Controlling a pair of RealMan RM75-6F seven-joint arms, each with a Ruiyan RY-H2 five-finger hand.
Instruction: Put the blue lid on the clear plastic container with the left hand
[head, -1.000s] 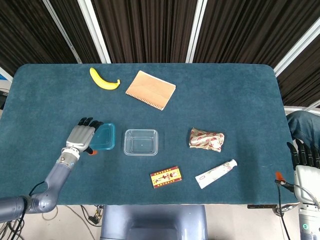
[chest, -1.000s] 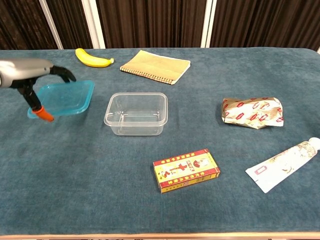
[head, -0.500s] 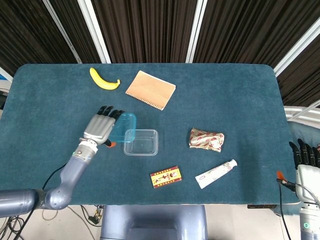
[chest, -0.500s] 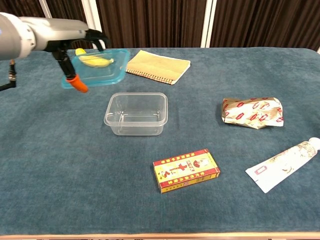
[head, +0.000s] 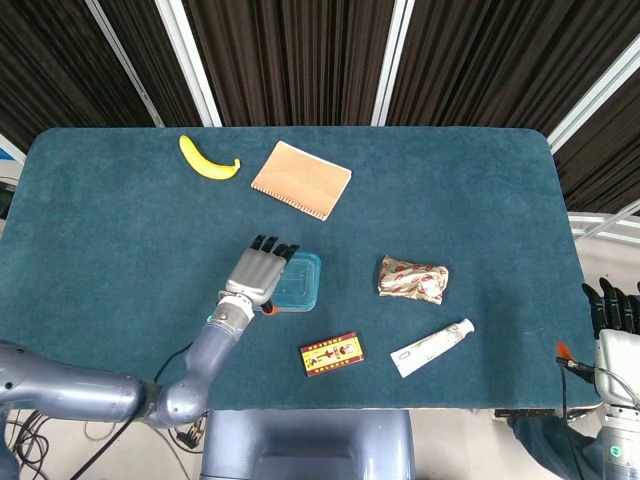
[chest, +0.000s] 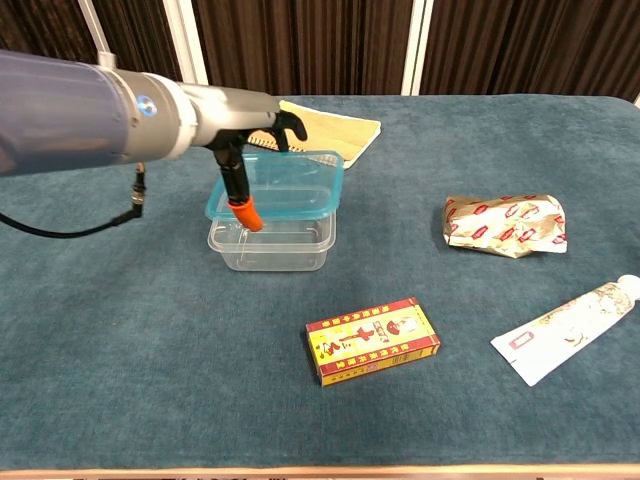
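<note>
- A dark teal worktop (head: 120, 230) stands in front of dark slatted panels with white bars.
- The left hand (head: 255, 275) is over the middle of the worktop, its fingers (chest: 285, 122) gripping the blue lid (chest: 285, 185) by its left edge, with the orange-tipped thumb under that edge.
- The lid is held just above the clear container (chest: 270, 240), covering most of it; in the chest view the lid is slightly tilted and not seated on the rim.
- The right hand (head: 612, 320) is at the far right edge beyond the worktop, holding nothing, its dark fingers pointing up and apart.
- A banana (head: 207, 160) lies at the far left of the worktop, and a spiral notebook (head: 301, 178) lies just right of it.
- A crumpled foil packet (chest: 505, 225) lies right of the container, well apart from it.
- A red and yellow box (chest: 372, 340) lies in front of the container.
- A white tube (chest: 565, 330) lies to the right of the box.
</note>
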